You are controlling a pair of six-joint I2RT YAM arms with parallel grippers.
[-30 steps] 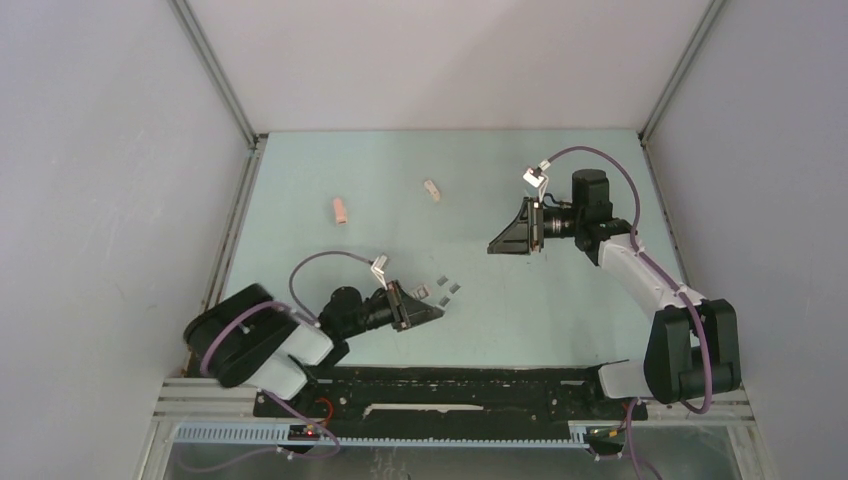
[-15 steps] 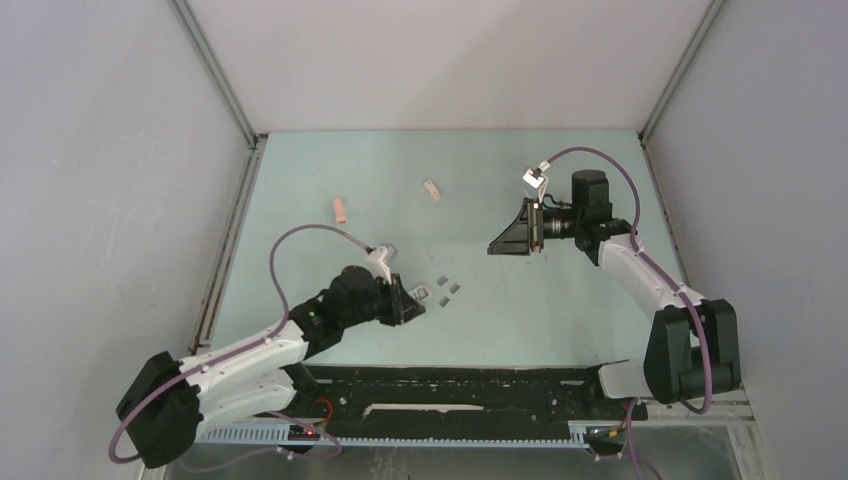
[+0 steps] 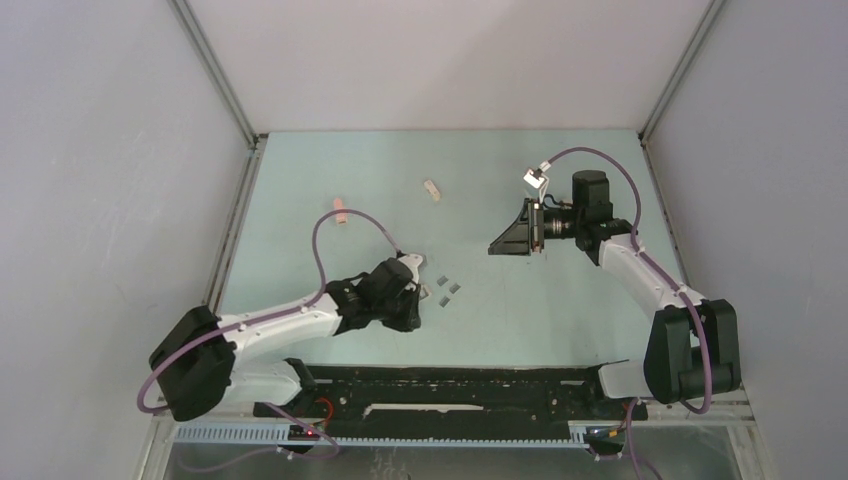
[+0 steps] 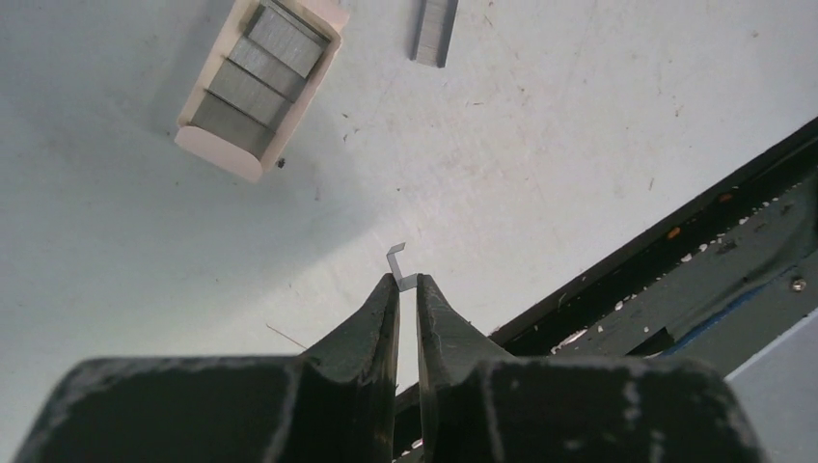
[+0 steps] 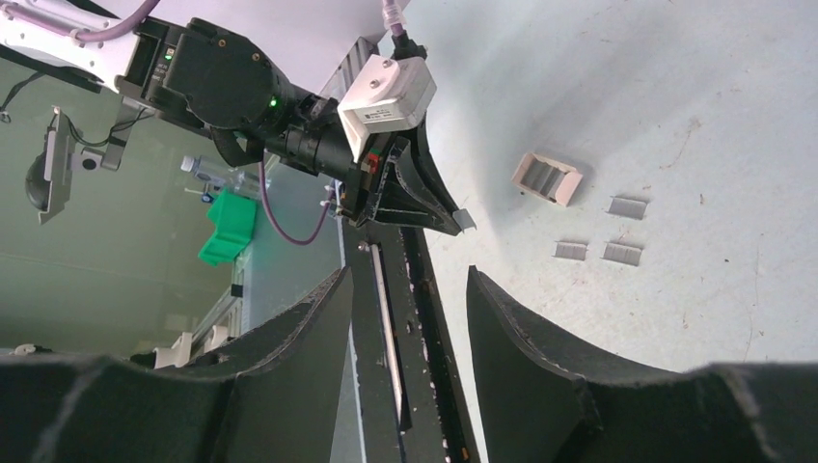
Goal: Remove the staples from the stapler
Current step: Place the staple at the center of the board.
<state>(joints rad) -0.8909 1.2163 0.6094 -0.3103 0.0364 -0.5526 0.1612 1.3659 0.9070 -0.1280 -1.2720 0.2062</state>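
Near the front edge, my left gripper (image 4: 406,282) pinches one bent staple (image 4: 394,265). My right gripper (image 5: 407,280) hangs spread and empty, far right. Three staples (image 5: 623,253) lie unloaded beside the cream tray (image 4: 259,82), which holds more, so I judge the job half done.

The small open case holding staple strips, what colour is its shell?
The case is pale cream-pink; left wrist view shows it best.
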